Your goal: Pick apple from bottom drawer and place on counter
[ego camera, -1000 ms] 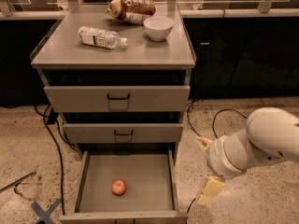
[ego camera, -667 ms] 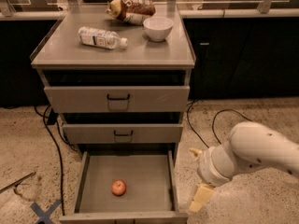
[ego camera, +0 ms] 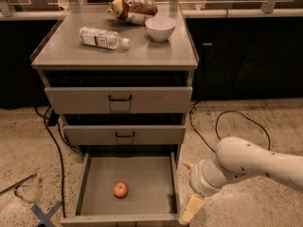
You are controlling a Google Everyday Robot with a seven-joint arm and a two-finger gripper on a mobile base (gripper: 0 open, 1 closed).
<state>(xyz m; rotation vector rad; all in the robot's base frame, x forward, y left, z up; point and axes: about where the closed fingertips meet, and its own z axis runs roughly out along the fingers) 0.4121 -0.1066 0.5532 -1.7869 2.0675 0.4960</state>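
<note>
The apple point(ego camera: 120, 189) lies ungrasped in the open bottom drawer point(ego camera: 147, 181). The gripper point(ego camera: 190, 188), seemingly spread and empty, hangs at its three o'clock. Grasping and moving it to the counter point(ego camera: 142, 51) remain.

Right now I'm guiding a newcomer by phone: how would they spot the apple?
On the grey cabinet, the bottom drawer stands pulled open, the gripper just outside its right front corner. The apple lies on its floor, left of centre: the only thing inside, small, round, red-orange.
</note>
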